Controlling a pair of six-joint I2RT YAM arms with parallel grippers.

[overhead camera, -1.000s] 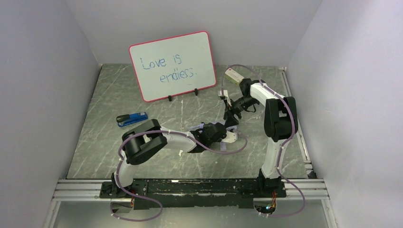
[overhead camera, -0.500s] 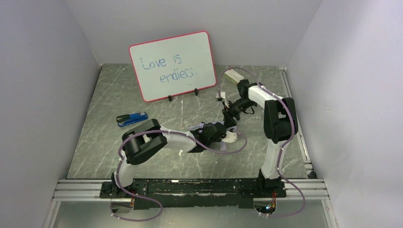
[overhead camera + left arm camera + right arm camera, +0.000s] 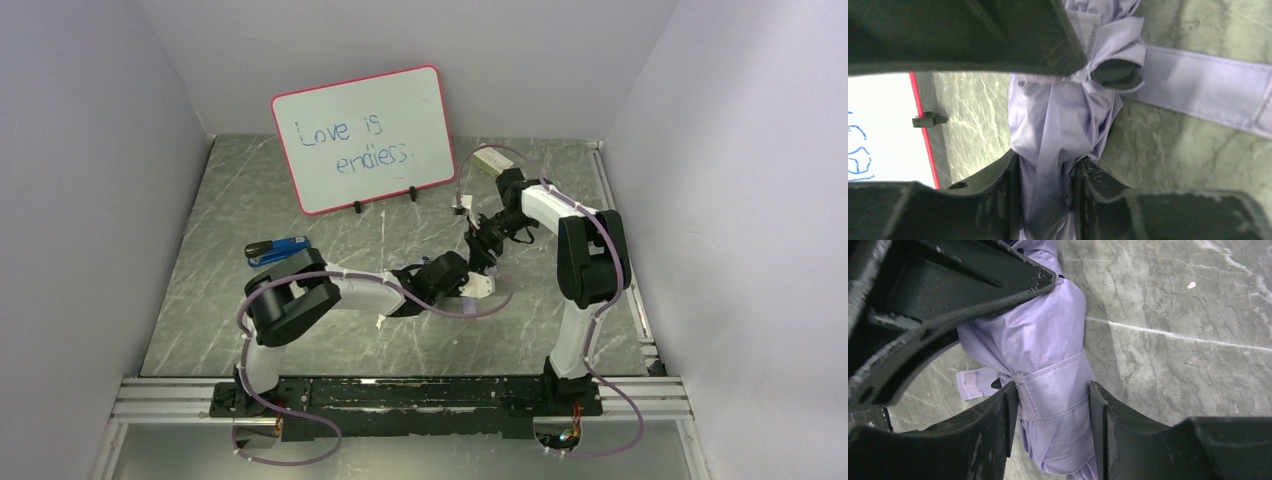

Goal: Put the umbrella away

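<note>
Securing the folded umbrella [image 3: 1058,125], resting mid-way on the table [image 3: 1173,340]. Pinched in the left gripper [image 3: 1048,192] by its bunched fabric; clasped by the right gripper [image 3: 1050,410] across the strap [image 3: 1053,390]. Next, probably: press the strap closed, keeping the bundle tight

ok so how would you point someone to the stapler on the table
Find the red-framed whiteboard propped at the back of the table. In front of its lower left corner, a stapler lies flat just behind the left arm's elbow. It is the only blue thing there; the umbrella between the arms is pale lavender.
</note>
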